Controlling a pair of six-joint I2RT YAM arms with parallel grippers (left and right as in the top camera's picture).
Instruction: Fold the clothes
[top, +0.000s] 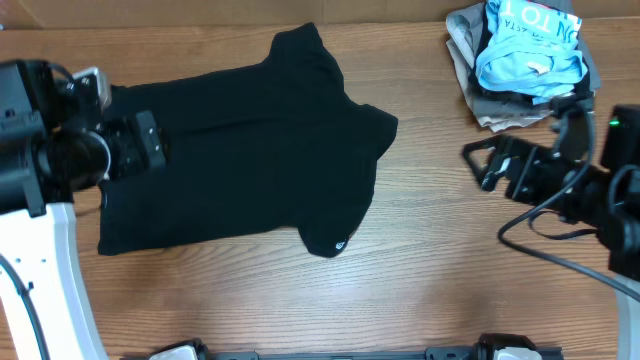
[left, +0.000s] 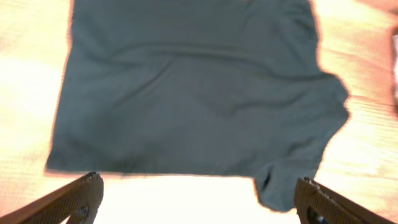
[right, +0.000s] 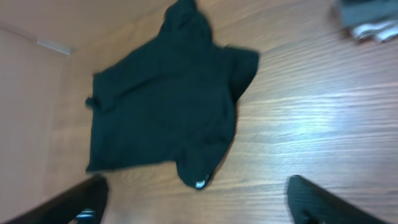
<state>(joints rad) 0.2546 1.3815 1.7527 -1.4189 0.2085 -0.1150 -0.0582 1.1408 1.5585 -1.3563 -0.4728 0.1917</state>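
Left gripper (left: 198, 182) being held wide apart, empty, above hem end of black T-shirt (top: 240, 150). Right gripper (top: 478, 166) being held wide apart, empty, over bare table (top: 430, 280). T-shirt being seen spread flat, centre-left. Clothes pile (top: 525, 60) being seen at far right corner.

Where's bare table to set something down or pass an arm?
Widest bare wood: the table strip along the front edge, in front of the black T-shirt and right gripper. Also the gap between the shirt's sleeve and the clothes pile. Crowded: back-right corner, pile plus right gripper; left edge, left gripper over the shirt.
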